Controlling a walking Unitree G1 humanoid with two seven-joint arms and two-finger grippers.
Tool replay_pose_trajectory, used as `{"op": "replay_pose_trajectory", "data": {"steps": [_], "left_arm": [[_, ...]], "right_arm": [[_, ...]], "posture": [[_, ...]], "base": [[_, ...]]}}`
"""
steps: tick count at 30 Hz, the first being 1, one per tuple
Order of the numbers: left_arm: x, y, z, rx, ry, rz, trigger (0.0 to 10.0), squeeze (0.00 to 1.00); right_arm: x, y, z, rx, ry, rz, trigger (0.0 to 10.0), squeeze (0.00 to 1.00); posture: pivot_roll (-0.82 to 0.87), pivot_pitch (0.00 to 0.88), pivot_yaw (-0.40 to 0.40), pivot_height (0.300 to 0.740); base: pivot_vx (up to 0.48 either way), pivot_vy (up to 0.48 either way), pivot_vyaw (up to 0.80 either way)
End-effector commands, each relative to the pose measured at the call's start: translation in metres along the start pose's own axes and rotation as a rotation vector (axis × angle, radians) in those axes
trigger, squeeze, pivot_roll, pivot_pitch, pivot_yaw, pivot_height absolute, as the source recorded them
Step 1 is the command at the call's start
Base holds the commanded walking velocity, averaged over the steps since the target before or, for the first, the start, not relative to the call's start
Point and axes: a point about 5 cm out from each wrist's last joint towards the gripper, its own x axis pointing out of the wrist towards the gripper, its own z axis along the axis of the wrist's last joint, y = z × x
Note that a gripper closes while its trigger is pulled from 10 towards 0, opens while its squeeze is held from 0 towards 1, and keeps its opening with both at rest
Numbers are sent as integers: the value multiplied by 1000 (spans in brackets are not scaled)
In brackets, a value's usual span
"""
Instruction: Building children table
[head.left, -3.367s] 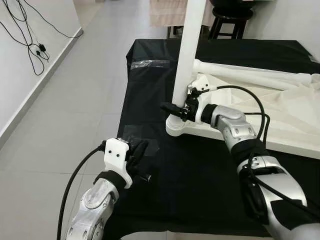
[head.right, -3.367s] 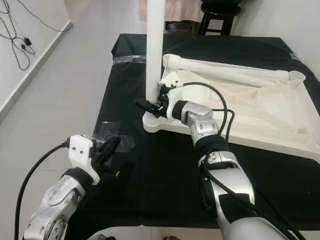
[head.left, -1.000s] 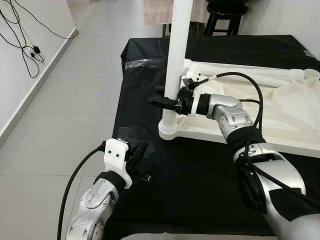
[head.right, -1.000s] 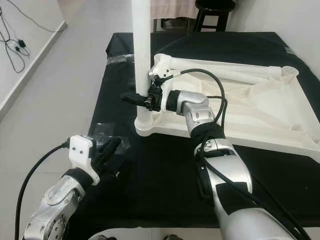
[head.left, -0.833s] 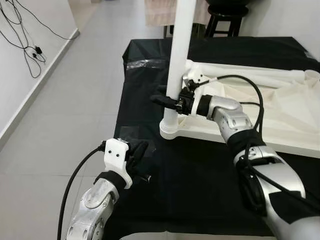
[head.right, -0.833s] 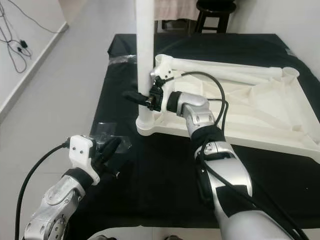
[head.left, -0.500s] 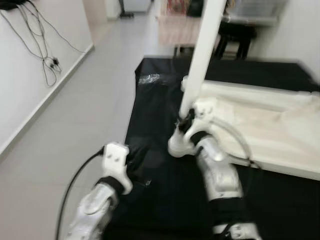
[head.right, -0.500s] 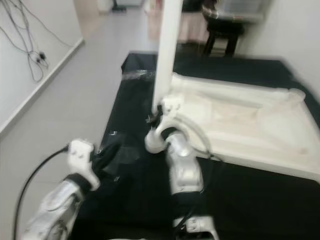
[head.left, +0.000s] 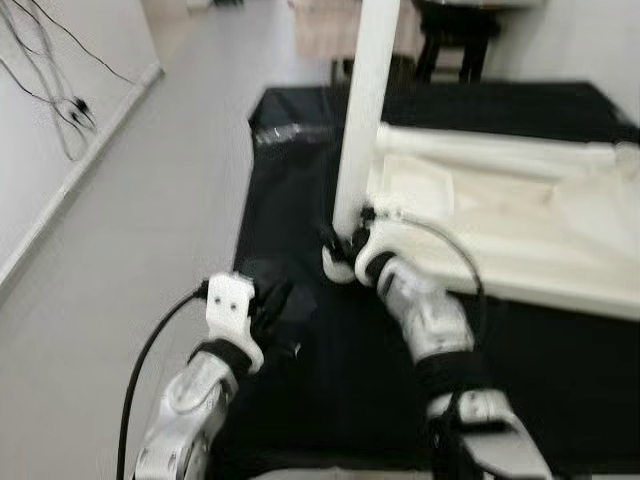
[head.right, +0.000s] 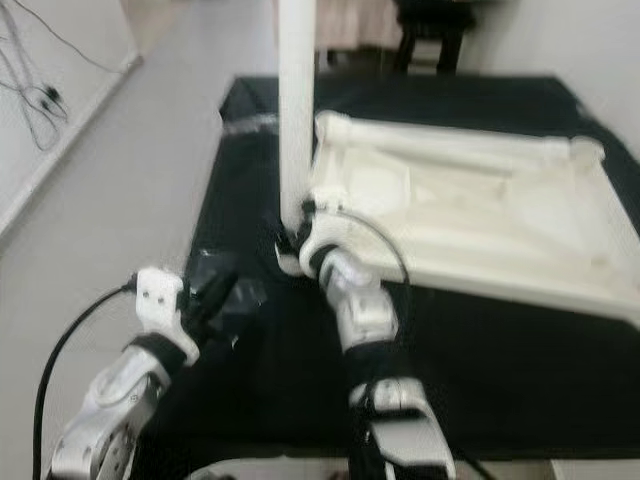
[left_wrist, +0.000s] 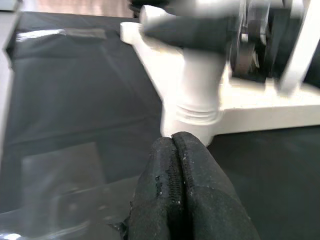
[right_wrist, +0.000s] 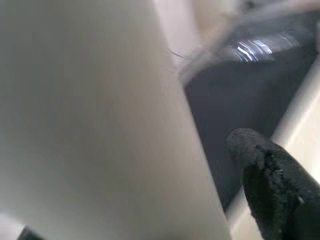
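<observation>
Left gripper (left_wrist: 181, 150) jaws pressed together; right gripper (head.left: 342, 243) apparently extended forward.

Table top (head.right: 480, 215) & upright leg (head.left: 364, 110): plain white/cream, no pattern. Cloth (head.left: 300, 150) under them: solid black, w/ shiny clear tape patch (head.left: 285, 133). Floor (head.left: 150, 200): pale grey tiles. Wall (head.left: 40, 140): white, black cables (head.left: 50, 95) on it. Arms silver; left gripper (left_wrist: 180, 200) black w/ white wrist block (head.left: 228, 303). Stool (head.left: 450, 35) at back: dark.

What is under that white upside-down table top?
A black cloth lies under the white table top and spreads out past its edges on every visible side. What the cloth itself rests on is covered. One white leg stands upright at the near corner.
</observation>
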Motion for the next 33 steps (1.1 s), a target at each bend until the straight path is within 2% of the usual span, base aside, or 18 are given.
{"op": "replay_pose_trajectory", "data": {"steps": [1,2,7,12,13,14,15,23,28,32,33], "left_arm": [[-2,1,-6,0,18,7,10000,0],[-2,0,-6,0,18,6,10000,0],[-2,-1,-7,1,19,8,10000,0],[-2,-3,-8,2,20,7,10000,0],[-3,-3,-8,3,20,6,10000,0],[-3,-4,-8,3,20,5,10000,0],[-3,-4,-8,2,20,4,10000,0],[-3,-4,-8,0,18,4,10000,0],[-3,-4,-7,-3,20,-2,10000,0],[-5,-2,-5,-4,19,-3,10000,0],[-5,-2,-5,-3,19,-2,10000,0]], "right_arm": [[6,13,5,-12,0,174,10000,0],[8,15,8,-56,15,269,10000,0],[10,8,7,-67,77,407,10000,0],[16,-2,14,-64,97,417,9882,0],[16,-3,16,-63,91,418,8431,0],[16,-4,18,-63,87,424,8431,0],[16,-6,20,-48,86,437,0,0],[16,-10,21,-44,93,447,0,0],[10,-17,10,-54,105,431,0,0],[3,-24,0,-85,105,334,0,0],[2,-28,-2,-102,100,259,0,0]], "posture": [[49,118,-20,740],[57,110,-24,740],[59,103,-31,740],[66,101,-33,740],[66,101,-34,740],[66,101,-34,740],[59,104,-34,740],[54,109,-31,740],[49,121,-18,740],[48,137,-17,740],[46,141,-19,740]], "base": [[0,0,0],[0,0,0],[0,0,0],[0,0,0],[0,0,0],[0,0,0],[0,0,0],[0,0,0],[0,0,0],[0,0,0],[0,0,0]]}}
